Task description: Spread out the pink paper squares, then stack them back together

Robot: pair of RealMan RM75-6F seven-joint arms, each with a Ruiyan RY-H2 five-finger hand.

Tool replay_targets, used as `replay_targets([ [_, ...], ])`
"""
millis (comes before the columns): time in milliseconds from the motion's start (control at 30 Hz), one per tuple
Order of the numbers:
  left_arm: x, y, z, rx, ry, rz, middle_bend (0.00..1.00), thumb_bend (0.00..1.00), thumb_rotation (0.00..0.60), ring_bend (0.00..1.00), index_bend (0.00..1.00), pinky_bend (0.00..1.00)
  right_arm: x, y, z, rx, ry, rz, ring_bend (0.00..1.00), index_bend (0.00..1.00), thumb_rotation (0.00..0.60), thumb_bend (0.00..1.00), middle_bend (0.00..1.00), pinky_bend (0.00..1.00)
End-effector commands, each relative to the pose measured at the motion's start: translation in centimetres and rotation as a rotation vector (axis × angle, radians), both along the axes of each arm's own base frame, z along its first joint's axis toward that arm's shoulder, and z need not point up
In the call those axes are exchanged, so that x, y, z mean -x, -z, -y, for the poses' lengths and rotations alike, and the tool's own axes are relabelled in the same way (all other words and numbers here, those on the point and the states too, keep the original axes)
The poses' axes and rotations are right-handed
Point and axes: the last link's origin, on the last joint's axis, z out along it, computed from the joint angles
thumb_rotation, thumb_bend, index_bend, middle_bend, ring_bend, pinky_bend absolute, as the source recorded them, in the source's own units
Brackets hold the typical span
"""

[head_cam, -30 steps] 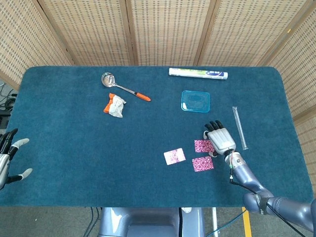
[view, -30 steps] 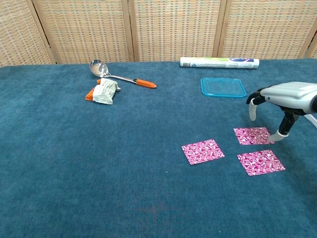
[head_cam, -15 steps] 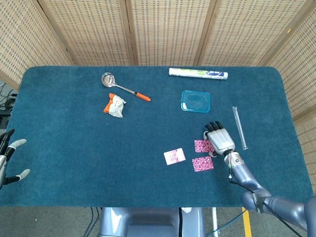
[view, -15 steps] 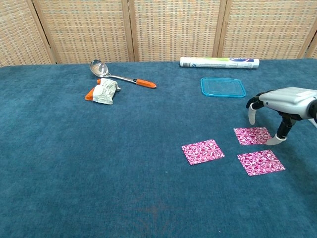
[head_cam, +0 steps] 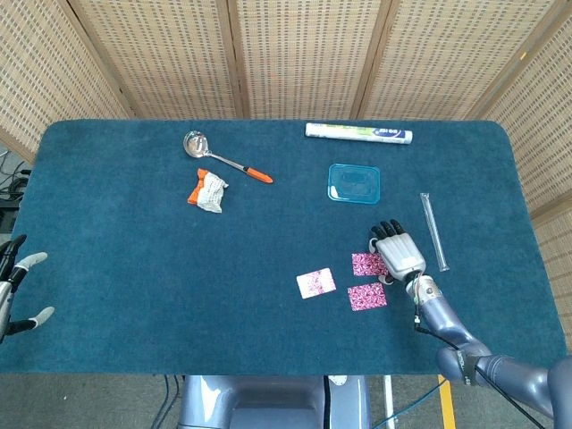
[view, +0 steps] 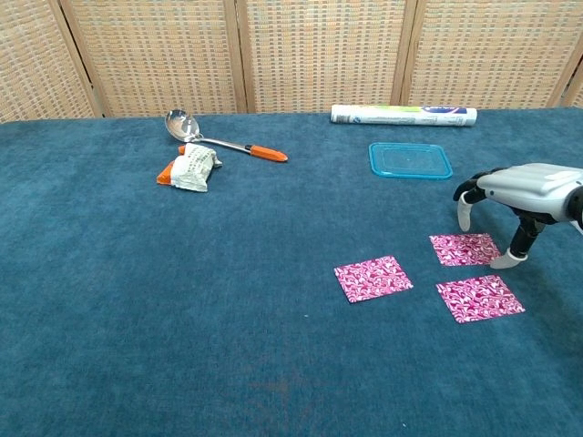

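Note:
Three pink patterned paper squares lie flat and apart on the blue cloth: one to the left (view: 373, 278) (head_cam: 315, 282), one at the back right (view: 465, 248) (head_cam: 368, 264), one at the front right (view: 479, 298) (head_cam: 366, 297). My right hand (view: 515, 196) (head_cam: 398, 252) hovers palm down over the right edge of the back right square, fingers spread and arched, holding nothing; its fingertips (view: 504, 261) reach down beside that square. My left hand (head_cam: 12, 286) shows at the left edge of the head view, off the table, fingers apart and empty.
A clear blue lid (view: 410, 160) lies behind the squares. A white roll (view: 403, 115) rests near the far edge. A spoon with an orange handle (view: 223, 143) and a crumpled wrapper (view: 189, 170) sit at the back left. A clear tube (head_cam: 433, 231) lies right of my right hand.
My right hand sank a little toward the back right square and its fingertips came nearer the cloth. My left hand barely moved. The squares stayed put.

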Motion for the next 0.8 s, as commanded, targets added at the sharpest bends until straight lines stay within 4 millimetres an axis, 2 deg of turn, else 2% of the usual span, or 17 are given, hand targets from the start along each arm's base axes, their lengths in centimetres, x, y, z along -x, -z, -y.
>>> replay_targets([
  [33, -0.04, -0.01, 0.01, -0.002, 0.002, 0.000, 0.00, 0.13, 0.600, 0.00, 0.21, 0.00, 0.06, 0.04, -0.02, 0.000, 0.000, 0.001, 0.00, 0.37, 0.600, 0.21, 0.13, 0.00],
  [800, -0.11, -0.13, 0.24, -0.012, -0.001, -0.002, 0.00, 0.13, 0.600, 0.00, 0.21, 0.00, 0.29, 0.41, 0.62, -0.003, -0.007, 0.004, 0.00, 0.37, 0.600, 0.21, 0.13, 0.00],
])
